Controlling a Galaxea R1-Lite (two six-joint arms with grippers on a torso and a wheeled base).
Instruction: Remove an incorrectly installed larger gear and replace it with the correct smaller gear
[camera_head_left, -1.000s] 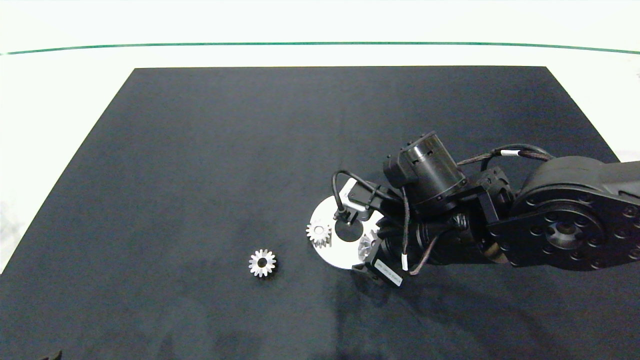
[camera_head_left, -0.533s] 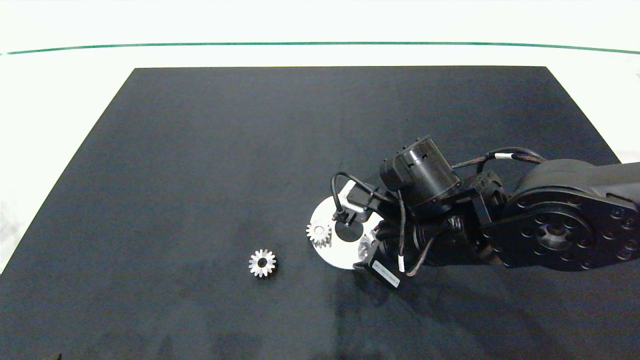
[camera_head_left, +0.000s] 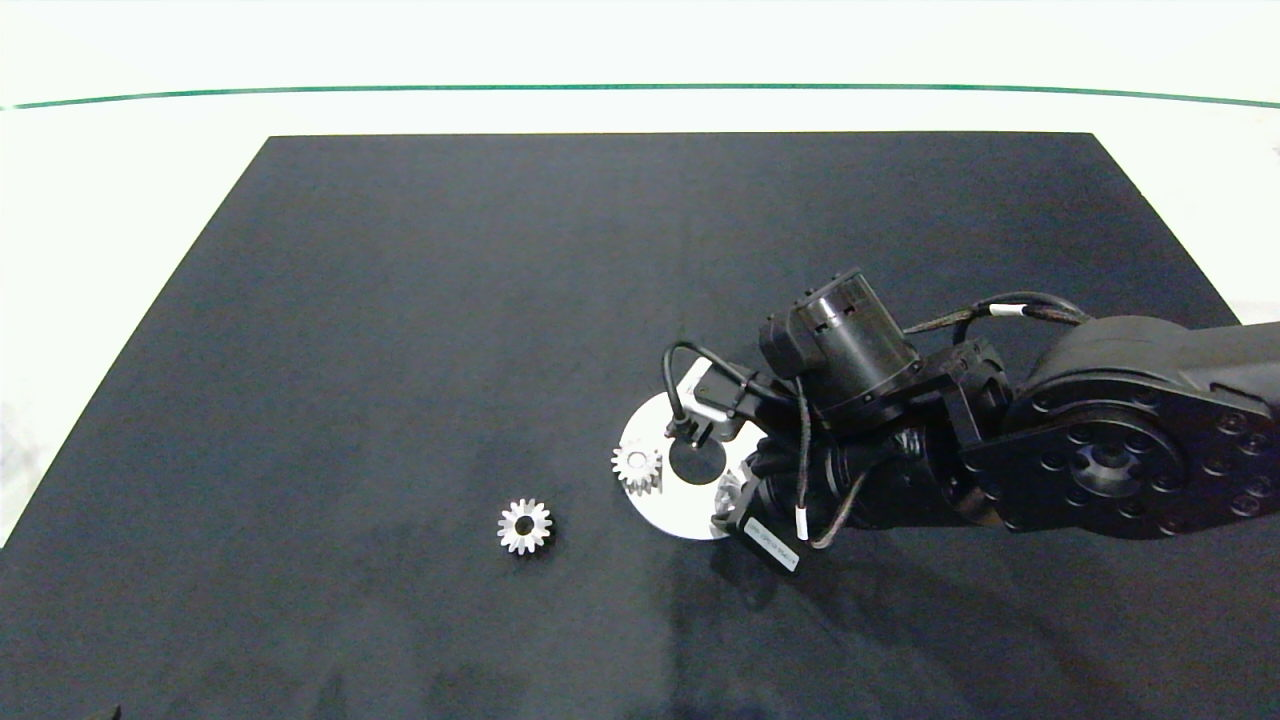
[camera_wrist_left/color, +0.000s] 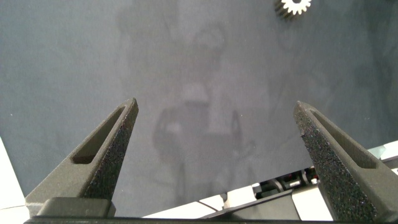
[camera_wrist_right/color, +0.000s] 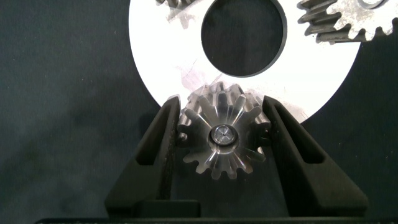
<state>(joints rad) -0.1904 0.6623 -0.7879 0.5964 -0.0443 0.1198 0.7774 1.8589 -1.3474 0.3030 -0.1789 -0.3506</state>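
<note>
Larger gear (camera_wrist_right/color: 224, 138) is sitting between the two grey fingers of the right hand (camera_wrist_right/color: 222, 134), which is clenching it: each finger is pressing against the teeth on its own side. A small round pin is showing in the gear's centre. The gear is resting at the edge of a flat white disc (camera_wrist_right/color: 311, 81), in the lower middle of the right wrist frame, partly overhanging the black mat (camera_head_left: 400, 300).

Beyond the fingers, the disc's round centre hole (camera_wrist_right/color: 244, 34) is showing dark. Two more gears are sitting on the disc: a second disc gear (camera_wrist_right/color: 348, 22) at the upper right of that frame and a third disc gear (camera_wrist_right/color: 177, 3) just cut off at the upper left. That is making three gears on the disc.

In the head view the right arm is reaching in from the right edge, and its hand (camera_head_left: 735, 495) is covering the disc's lower right side. Only one of the other disc gears is showing there, at the disc's left edge (camera_head_left: 638, 467).

The smaller gear (camera_head_left: 524, 525) is lying alone on the mat, left of the disc and well apart from it, making four gears in all.

The left hand (camera_wrist_left/color: 217, 162) is hanging released, fingers spread wide, above bare mat; the smaller gear (camera_wrist_left/color: 295, 6) is peeking in at its frame's upper right. The table (camera_head_left: 100, 200) is showing white around the mat.
</note>
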